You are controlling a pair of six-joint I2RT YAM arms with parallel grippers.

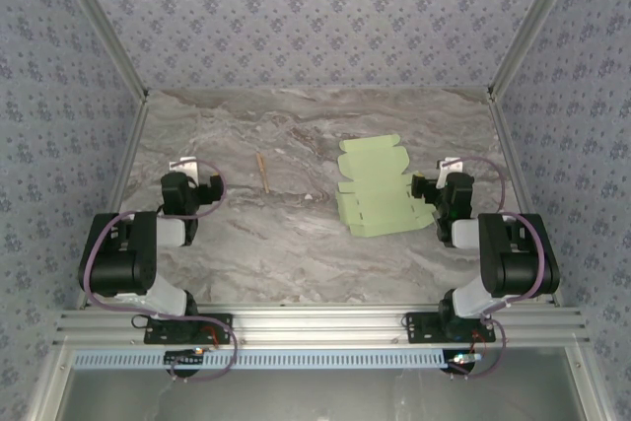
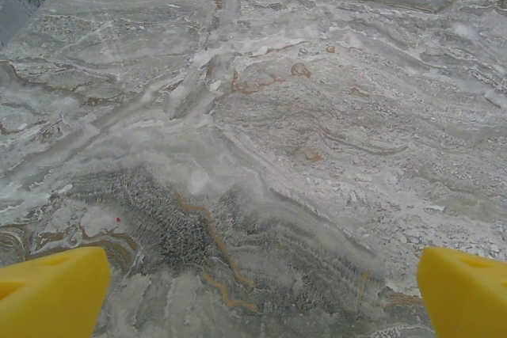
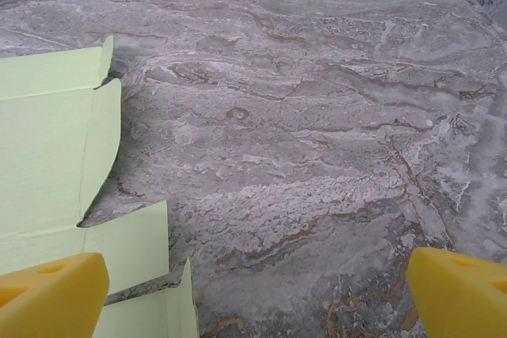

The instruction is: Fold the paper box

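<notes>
The paper box [image 1: 380, 189] lies flat on the table [image 1: 296, 253], right of centre. The right gripper [image 1: 441, 187] sits at its right edge, one finger over a flap, touching or not, hard to say. A thin stick [image 1: 262, 173] lies left of the box, and the left gripper [image 1: 190, 187] is further left, well apart.

The paper box [image 1: 380, 194] is matt thin card; the table [image 1: 286, 248] is smooth, veined, stone-patterned.
</notes>
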